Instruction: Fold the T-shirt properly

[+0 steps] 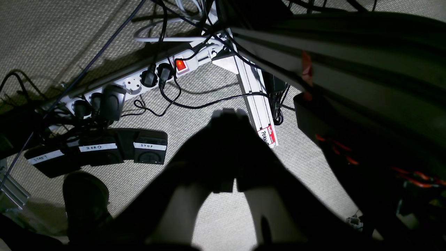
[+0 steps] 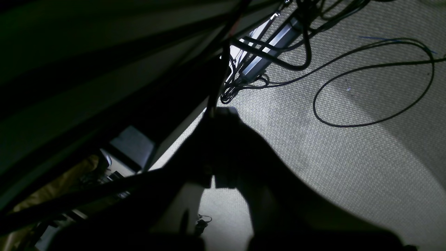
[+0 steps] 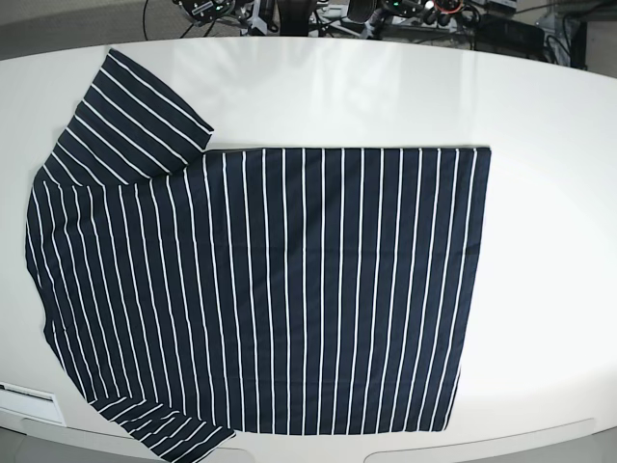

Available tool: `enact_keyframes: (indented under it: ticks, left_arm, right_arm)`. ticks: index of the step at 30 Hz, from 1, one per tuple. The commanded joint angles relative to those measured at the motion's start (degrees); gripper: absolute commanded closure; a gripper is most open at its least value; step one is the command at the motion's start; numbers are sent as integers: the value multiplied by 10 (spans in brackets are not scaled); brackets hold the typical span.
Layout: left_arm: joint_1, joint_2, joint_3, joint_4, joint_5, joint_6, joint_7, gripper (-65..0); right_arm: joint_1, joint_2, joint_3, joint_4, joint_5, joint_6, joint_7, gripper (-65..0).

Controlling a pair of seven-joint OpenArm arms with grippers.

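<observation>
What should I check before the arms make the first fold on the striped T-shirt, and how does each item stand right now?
1. T-shirt lies spread flat on the white table: ok.
2. Far sleeve laid out flat: ok.
3. Near sleeve fully on the table: not ok, it reaches the front edge.
4. Arms above the table: not ok, both wrist cameras look at the floor.
5. Left gripper open: not ok, it is shut.
6. Right gripper open: not ok, it is shut.

Your left gripper (image 1: 228,118) showed only as a black silhouette with pale inner panels; your right gripper (image 2: 223,115) looked equally dark and featureless.
</observation>
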Motion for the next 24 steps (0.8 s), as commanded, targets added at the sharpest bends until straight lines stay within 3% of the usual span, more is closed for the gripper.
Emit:
enact_keyframes:
  ticks: [1, 6, 15, 24]
  left_arm:
    - [3, 0, 2, 4, 0, -6, -4, 0]
    - [3, 0, 2, 7, -3, -6, -4, 0]
    - [2, 2, 2, 32, -2, -6, 2, 0]
    - [22, -3, 2, 96, -2, -6, 121, 0]
  right_arm:
    - [-2, 2, -1, 3, 0, 2, 2, 0]
    - [-2, 1, -1, 6, -1, -17, 1, 0]
    - [-2, 1, -1, 51, 0, -10, -9, 0]
    - [-31, 6, -1, 95, 0, -35, -68, 0]
